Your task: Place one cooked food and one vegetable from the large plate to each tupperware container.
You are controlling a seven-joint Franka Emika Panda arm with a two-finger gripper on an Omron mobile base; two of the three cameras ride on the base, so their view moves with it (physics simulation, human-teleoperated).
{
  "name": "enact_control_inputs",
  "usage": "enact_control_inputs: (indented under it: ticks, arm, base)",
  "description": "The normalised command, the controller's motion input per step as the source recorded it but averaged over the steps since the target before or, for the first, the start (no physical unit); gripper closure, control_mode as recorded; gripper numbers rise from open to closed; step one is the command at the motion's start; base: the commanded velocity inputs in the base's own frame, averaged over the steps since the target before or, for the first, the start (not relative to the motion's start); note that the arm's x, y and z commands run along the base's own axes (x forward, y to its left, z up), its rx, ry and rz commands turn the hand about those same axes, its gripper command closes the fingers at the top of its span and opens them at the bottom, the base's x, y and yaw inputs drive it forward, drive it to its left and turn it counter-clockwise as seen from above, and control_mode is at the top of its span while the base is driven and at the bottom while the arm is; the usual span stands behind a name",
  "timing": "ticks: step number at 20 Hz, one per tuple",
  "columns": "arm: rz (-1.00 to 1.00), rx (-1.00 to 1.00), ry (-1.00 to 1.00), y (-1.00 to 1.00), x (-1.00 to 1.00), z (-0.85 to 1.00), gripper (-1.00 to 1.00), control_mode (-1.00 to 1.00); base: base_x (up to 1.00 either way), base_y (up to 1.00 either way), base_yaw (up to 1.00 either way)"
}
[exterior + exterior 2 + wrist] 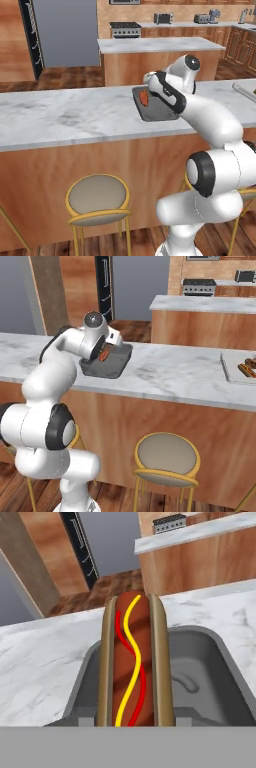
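A hot dog (131, 662), a red-brown sausage with yellow and red stripes in a tan bun, hangs in my gripper (146, 95), which is shut on it. It is just above the near end of the dark grey tupperware container (200, 677), whose floor is bare. From the right base view the hot dog (104, 354) sits under the hand over the same dark tray (112, 367). The pale tray (231, 371) lies far right on the counter with another hot dog (246, 370) and a brown piece inside, cut by the frame edge. The blue plate is out of view.
The trays rest on a long marble counter (60, 117) with round stools (98, 197) under its front. A second island (160, 47) and a stove stand behind. The pale tray's edge (245, 92) shows at the right.
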Motion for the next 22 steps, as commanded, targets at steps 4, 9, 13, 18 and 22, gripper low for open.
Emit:
enact_control_inputs:
  ticks: [4,9,13,18,22]
  arm:
    - [0.01,0.00,0.03,-0.12,0.28,-0.39,1.00,-1.00]
    - [0.04,0.00,0.00,-0.06,0.08,-0.60,1.00,-1.00]
    - [0.06,0.00,0.00,0.00,-0.11,-0.50,1.00,-1.00]
    - [0.00,0.00,0.02,-0.08,0.12,-0.06,1.00,-1.00]
    - [0.00,0.00,0.18,0.00,0.13,-0.27,1.00,-1.00]
  base:
    - [0.00,0.00,0.00]
    - [0.00,0.00,0.00]
    - [0.00,0.00,0.00]
    - [0.00,0.00,0.00]
    - [0.00,0.00,0.00]
